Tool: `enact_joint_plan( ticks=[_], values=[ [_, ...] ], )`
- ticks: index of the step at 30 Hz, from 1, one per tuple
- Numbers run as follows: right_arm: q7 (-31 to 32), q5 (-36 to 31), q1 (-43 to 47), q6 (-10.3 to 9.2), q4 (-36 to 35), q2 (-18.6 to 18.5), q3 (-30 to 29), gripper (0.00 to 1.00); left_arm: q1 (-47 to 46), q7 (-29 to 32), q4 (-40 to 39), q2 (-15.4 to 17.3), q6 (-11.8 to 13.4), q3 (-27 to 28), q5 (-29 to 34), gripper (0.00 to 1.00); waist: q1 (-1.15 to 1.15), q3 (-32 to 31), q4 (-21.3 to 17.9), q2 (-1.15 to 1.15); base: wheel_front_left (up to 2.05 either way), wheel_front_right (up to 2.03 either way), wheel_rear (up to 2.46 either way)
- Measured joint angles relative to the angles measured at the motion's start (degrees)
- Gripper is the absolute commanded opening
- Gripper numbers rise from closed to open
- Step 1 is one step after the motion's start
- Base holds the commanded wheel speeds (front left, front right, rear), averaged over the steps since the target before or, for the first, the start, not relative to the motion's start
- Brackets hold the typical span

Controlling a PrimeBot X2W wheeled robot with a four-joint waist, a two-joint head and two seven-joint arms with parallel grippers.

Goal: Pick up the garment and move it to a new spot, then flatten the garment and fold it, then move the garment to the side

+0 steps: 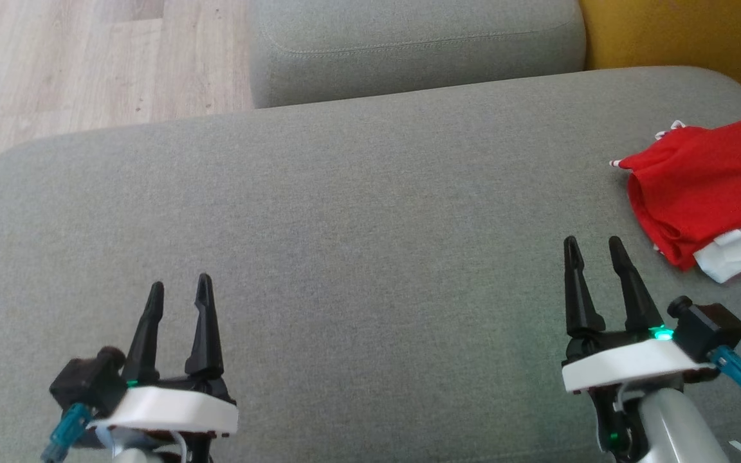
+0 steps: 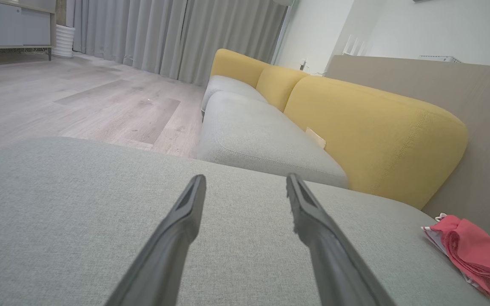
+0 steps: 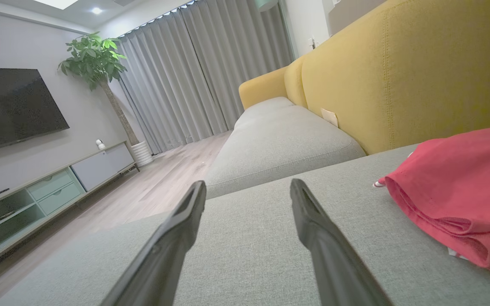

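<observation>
The right gripper (image 1: 592,242) hangs just above the grey seat cushion (image 1: 370,225), its two dark fingers spread apart with nothing between them. The left gripper (image 1: 180,283) is in the same state, open and empty, low over the near left part of the cushion and well apart from the cloth.

The garment (image 1: 705,186) lies near the cushion's far right end, just beyond and to the right of the right gripper. It is a compact red bundle of several layers, with a white sleeve part at its near corner and striped trim poking out at its far left. The yellow backrest (image 1: 666,32) rises behind it.

The bundle reads either as not yet picked up or as already folded and set aside; the pictures do not settle which.

If the pick-up is next, the right gripper is the obvious one to use. It should swing right and come down on the near red edge, where the stacked layers show in the right wrist view. It should close on all the layers at once and press lightly into the soft cushion, so the lower finger gets under the cloth. Pinching the white sleeve alone would likely let the rest unroll and drag.
</observation>
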Motion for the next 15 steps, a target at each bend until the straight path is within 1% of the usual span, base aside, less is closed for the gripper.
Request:
enact_joint_plan(
  ticks=[15],
  values=[
    [0.0,0.1,0.0,0.0,0.0,0.0,0.1,1.0,0.0,0.0,-0.3,0.0,0.1,0.3,0.0,1.0,0.0,0.0,-0.1,0.0,0.0,0.0,0.0]
  ],
)
